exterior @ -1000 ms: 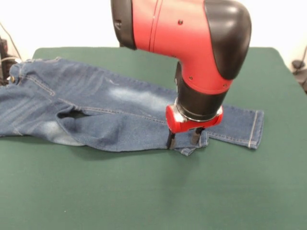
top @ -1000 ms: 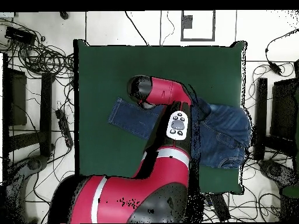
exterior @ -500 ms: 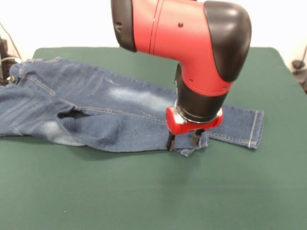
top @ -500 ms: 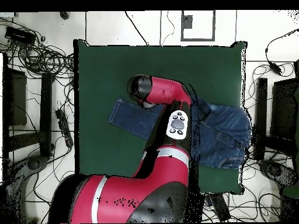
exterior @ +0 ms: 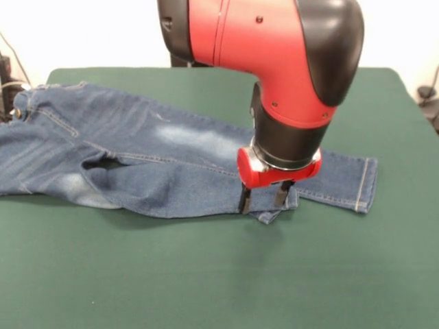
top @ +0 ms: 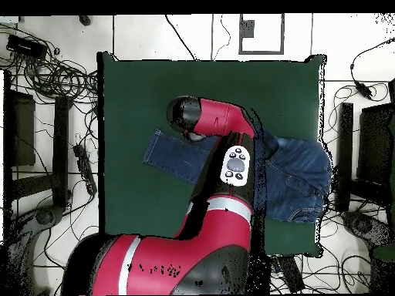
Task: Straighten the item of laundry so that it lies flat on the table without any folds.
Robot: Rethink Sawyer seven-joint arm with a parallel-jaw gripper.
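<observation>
The item of laundry [exterior: 137, 154], a small pair of blue jeans with faded patches, lies across the table [exterior: 206, 274]. Its waist is at the left edge and one leg reaches right to a hem. The nearer leg is folded over, its crumpled end lying under my gripper [exterior: 263, 200]. My gripper stands open, its two black fingertips [exterior: 245, 201] down at that folded end, one on either side of it. In the overhead view the jeans [top: 297, 181] run from the table's [top: 139, 92] right edge to a leg [top: 173, 154] end left of the middle. The arm hides the gripper there.
Cables and stands [top: 54, 85] crowd the floor left and right of the table. The jeans' waist hangs at the table's edge [exterior: 10, 113]. Green tabletop lies in front of the jeans.
The arm has risen very slightly and edged right. The gripper's fingertips stay at the folded leg end, and the jeans have not moved.
</observation>
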